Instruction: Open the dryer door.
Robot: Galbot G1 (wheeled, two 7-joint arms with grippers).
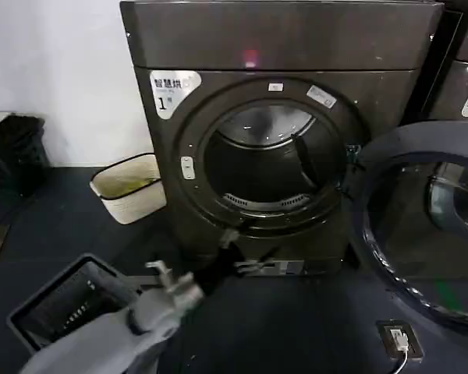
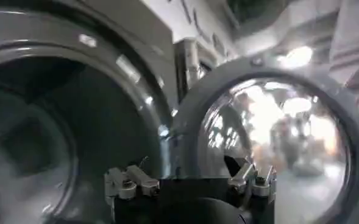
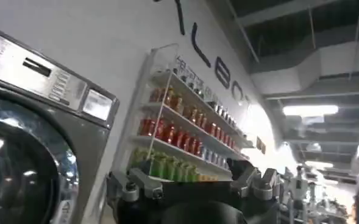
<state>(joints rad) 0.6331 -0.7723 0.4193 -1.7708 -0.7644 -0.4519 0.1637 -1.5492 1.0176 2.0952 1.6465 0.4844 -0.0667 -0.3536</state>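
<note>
- The dryer door (image 1: 421, 226) hangs swung wide on the right of the machine, hinged at the opening's right edge, its glass facing out into the room. Judging by that, the opening job looks done.
- The round drum mouth (image 1: 269, 167) stands fully exposed, dark inside, nothing across it.
- The left gripper (image 1: 246, 253) reaches in from the near left on its grey arm, low and just in front of the drum mouth's bottom rim. Its jaws are spread and pinch nothing, which suits an arm that has no more pulling to do.
- From the left wrist, that gripper (image 2: 190, 182) looks between the drum on one side and the door's glass (image 2: 277, 146) on the other, touching neither.
- The right gripper (image 3: 191, 185) sits idle, jaws spread, aimed at a neighbouring machine (image 3: 33, 140) and a shelf of bottles (image 3: 179, 134).
- A pale basket (image 1: 129, 187) sits on the floor to the left of the dryer, and a dark crate (image 1: 66, 300) lies nearer, both clear of the door's swing.
</note>
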